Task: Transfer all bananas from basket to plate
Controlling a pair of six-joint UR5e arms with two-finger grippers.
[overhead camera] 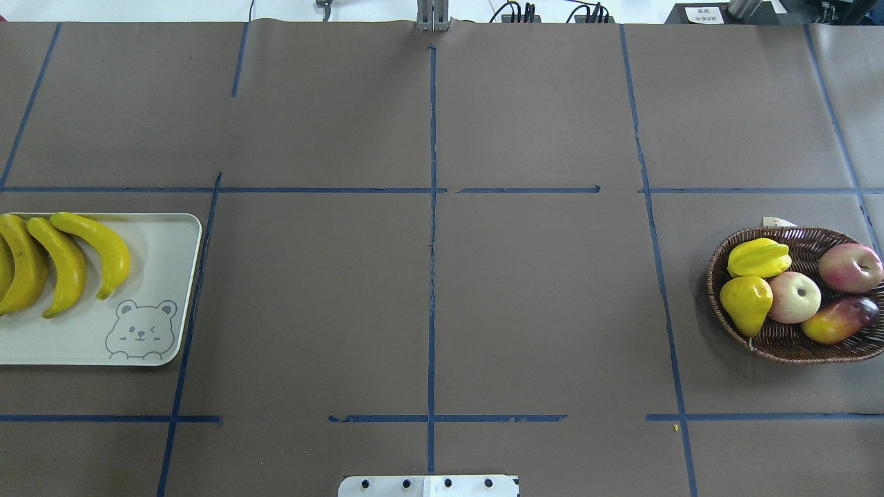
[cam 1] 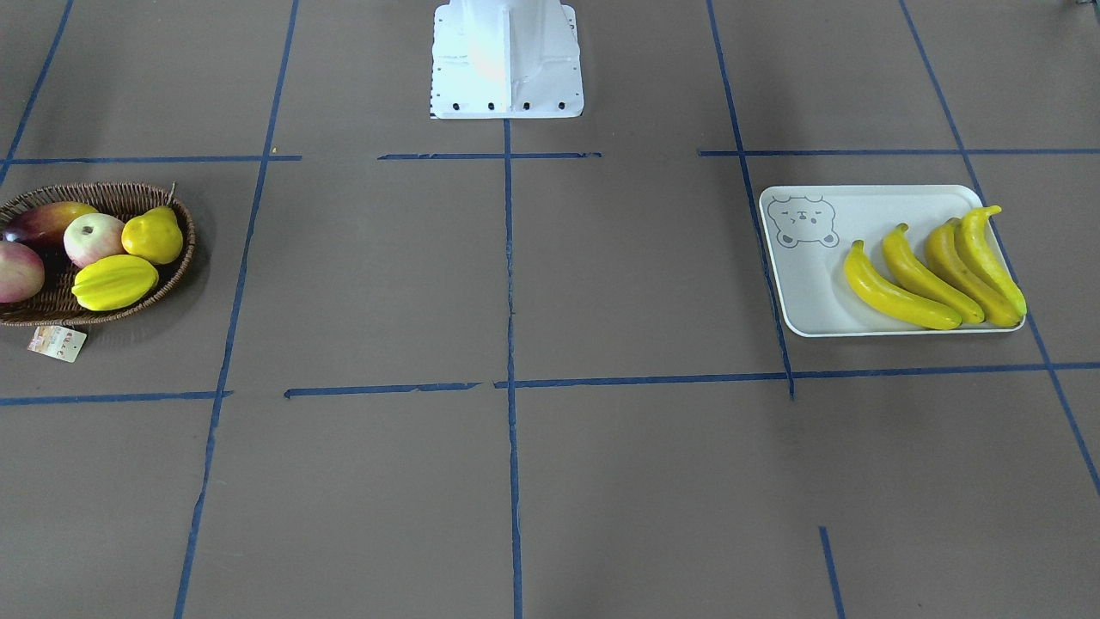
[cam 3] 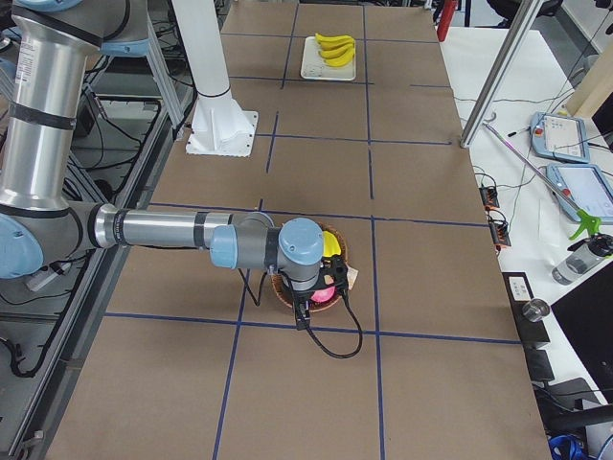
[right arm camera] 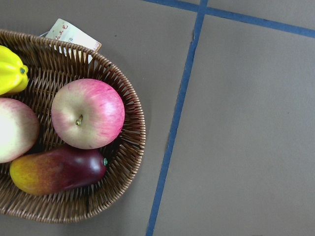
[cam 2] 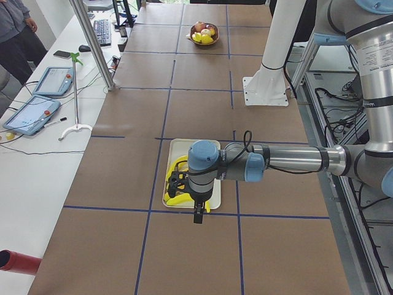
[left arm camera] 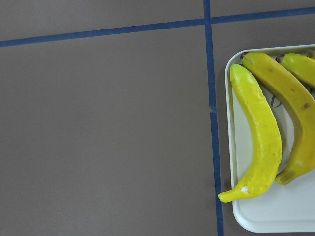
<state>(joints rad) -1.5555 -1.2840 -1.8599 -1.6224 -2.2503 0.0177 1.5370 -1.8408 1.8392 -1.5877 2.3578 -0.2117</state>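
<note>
Four yellow bananas (cam 1: 898, 291) lie side by side on the pale bear-face plate (cam 1: 808, 297). In the overhead view three bananas (overhead camera: 93, 248) show fully on the plate (overhead camera: 83, 338) and a fourth is cut by the left edge. The left wrist view shows bananas (left arm camera: 261, 142) on the plate's corner (left arm camera: 275, 219). The wicker basket (cam 1: 51, 311), (overhead camera: 794, 352), (right arm camera: 129, 162) holds no banana. My left gripper (cam 2: 178, 184) hangs over the plate, my right gripper (cam 3: 305, 299) over the basket. I cannot tell whether either is open or shut.
The basket holds a starfruit (overhead camera: 758, 257), a pear (overhead camera: 746, 301), two apples (overhead camera: 794, 297) and a mango (overhead camera: 839, 319). Its paper tag (cam 1: 57, 342) lies beside it. The robot base (cam 1: 507, 60) stands at the table's edge. Operators' tablets (cam 2: 31, 114) lie on a side table.
</note>
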